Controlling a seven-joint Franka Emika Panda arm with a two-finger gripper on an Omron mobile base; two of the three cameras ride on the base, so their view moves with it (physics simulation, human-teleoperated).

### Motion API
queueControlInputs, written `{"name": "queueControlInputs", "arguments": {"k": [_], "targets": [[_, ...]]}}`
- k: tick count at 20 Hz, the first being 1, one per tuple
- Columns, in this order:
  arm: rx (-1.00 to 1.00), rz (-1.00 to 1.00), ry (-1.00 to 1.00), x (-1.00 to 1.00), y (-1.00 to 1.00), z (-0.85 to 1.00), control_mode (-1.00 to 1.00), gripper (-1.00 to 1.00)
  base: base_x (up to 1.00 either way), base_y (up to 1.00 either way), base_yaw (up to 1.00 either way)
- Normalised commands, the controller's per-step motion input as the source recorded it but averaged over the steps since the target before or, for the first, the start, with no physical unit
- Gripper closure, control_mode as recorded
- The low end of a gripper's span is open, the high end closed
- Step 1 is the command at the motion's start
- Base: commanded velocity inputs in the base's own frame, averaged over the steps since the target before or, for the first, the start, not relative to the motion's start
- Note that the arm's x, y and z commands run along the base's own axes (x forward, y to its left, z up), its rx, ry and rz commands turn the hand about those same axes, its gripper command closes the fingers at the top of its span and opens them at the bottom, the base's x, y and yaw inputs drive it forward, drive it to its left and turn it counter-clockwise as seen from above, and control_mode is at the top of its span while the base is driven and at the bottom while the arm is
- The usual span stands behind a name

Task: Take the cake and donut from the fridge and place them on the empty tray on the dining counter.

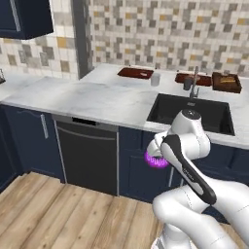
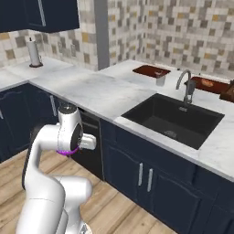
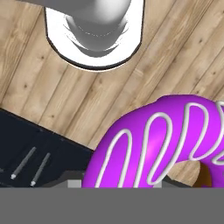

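Donut (image 3: 153, 144) sits right at the jaws, purple icing with white squiggles, low beside the folded arm and over the wood floor (image 3: 65, 100) — jaws pinching it as far as the frames show. Empty tray (image 1: 135, 73) lies on the bench (image 1: 97, 97) near the back wall, left of the black sink (image 1: 189, 114) — a second tray (image 1: 185, 78) with food lies past the faucet (image 1: 194, 82).

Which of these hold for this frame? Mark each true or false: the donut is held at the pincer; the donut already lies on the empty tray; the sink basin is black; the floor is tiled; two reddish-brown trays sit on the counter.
1. The donut is at the pincer: true.
2. The donut lies on the empty tray: false, it is carried low, in front of the dark cabinets.
3. The sink basin is black: true.
4. The floor is tiled: false, it is wood planks.
5. Two reddish-brown trays sit on the dining counter: true.
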Motion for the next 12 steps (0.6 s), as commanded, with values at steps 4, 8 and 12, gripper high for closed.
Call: {"name": "queueControlInputs", "arguments": {"k": [4, 8, 12], "targets": [[0.00, 0.00, 0.00, 0.00, 0.00, 0.00, 1.00, 1.00, 0.02, -0.90, -0.05], [0.00, 0.00, 0.00, 0.00, 0.00, 0.00, 1.00, 1.00, 0.00, -0.87, -0.05], [0.00, 0.00, 0.00, 0.00, 0.00, 0.00, 1.00, 1.00, 0.00, -0.91, -0.06]]}}
